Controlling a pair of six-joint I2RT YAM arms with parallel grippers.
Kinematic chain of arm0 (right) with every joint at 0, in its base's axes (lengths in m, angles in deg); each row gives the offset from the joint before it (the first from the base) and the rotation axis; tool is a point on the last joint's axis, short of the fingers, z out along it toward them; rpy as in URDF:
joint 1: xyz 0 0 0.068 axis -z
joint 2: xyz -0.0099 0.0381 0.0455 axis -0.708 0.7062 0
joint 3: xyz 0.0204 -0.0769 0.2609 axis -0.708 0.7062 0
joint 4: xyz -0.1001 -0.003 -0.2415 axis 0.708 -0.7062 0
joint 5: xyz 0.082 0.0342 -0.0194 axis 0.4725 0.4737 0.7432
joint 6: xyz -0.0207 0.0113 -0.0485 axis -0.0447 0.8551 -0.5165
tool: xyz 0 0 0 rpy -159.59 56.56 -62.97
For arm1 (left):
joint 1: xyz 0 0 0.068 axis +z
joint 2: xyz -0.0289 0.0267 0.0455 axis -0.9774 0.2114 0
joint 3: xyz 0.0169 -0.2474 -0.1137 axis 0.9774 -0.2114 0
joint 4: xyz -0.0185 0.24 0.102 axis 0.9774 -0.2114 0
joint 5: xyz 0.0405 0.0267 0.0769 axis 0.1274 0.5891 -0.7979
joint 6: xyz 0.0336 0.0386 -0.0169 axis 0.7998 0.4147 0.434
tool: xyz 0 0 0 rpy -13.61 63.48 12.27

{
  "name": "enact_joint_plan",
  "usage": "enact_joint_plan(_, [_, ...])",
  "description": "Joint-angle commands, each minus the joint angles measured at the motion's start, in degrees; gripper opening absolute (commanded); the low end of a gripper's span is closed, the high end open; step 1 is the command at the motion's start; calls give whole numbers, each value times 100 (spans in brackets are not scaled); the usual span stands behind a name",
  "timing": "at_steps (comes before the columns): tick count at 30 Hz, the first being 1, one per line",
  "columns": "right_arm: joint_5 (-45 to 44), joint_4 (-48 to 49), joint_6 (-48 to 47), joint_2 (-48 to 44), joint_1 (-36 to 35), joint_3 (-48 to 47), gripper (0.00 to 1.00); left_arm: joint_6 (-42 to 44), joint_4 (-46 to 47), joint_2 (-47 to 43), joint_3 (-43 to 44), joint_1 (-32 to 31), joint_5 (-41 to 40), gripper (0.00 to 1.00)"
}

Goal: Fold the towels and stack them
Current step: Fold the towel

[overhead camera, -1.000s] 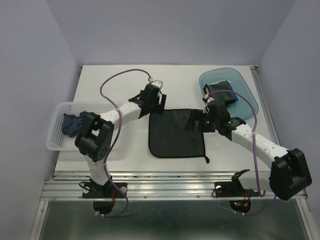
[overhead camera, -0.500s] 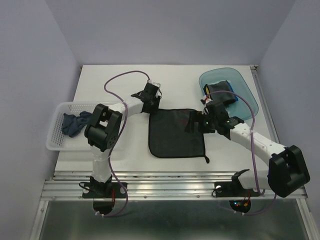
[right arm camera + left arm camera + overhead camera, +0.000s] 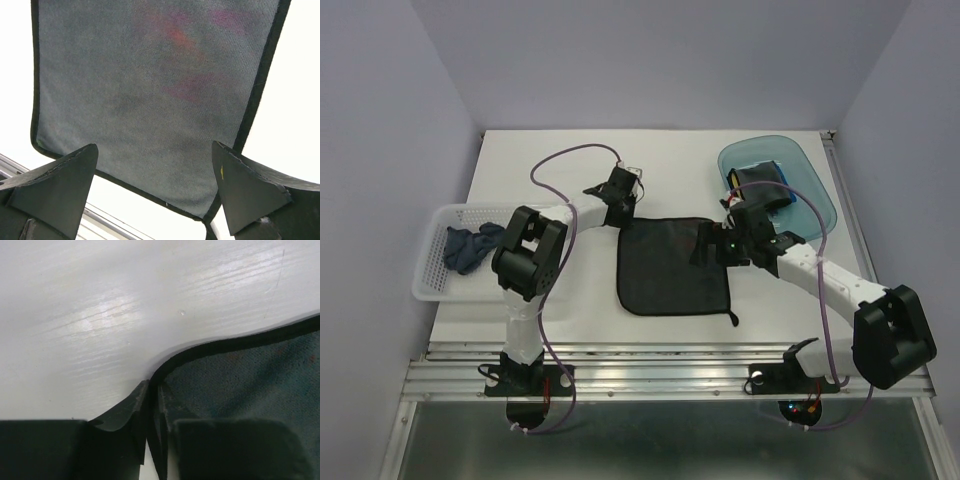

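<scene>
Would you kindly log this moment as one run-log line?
left gripper: pinching dark towel corner | right gripper: open over towel | towel: flat, unfolded

Left gripper (image 3: pixel 153 390): arm extended, jaws pinched on dark towel (image 3: pixel 250 375) corner. Right gripper (image 3: pixel 155 146): jaws spread wide.

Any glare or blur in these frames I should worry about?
Left wrist: streaky glare on the white table, fingers dark and soft. Right wrist: table blown out, reddish blotches on the dark towel. Top external: evenly lit, sharp.
</scene>
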Motion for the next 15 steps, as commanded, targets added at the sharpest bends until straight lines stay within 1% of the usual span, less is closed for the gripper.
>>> enact_joint_plan(1, [-151,39,-92,21,20,-373,100,29,-15,38,160,14,106,19])
enact_joint_plan(2, [-169,48,-83,39,11,-416,100,21,-6,29,143,14,133,7])
enact_joint_plan(3, [-195,65,-83,56,20,-460,100,3,3,29,117,14,133,0])
enact_joint_plan(7, [-721,127,-30,241,20,-776,100,-67,151,-129,-129,14,54,0])
enact_joint_plan(9, [-924,40,-22,477,20,-978,100,-76,240,-278,-314,14,-7,0])
enact_joint_plan(10, [-1282,-230,-48,609,20,-1406,100,-102,249,-314,-340,14,-94,0])
enact_joint_plan(13, [-1811,-540,-284,1163,20,-2197,100,-76,327,-419,-481,14,-122,0])
enact_joint_plan(15, [-1856,-585,-627,1592,29,-2516,100,-102,363,-481,-534,14,-148,0])
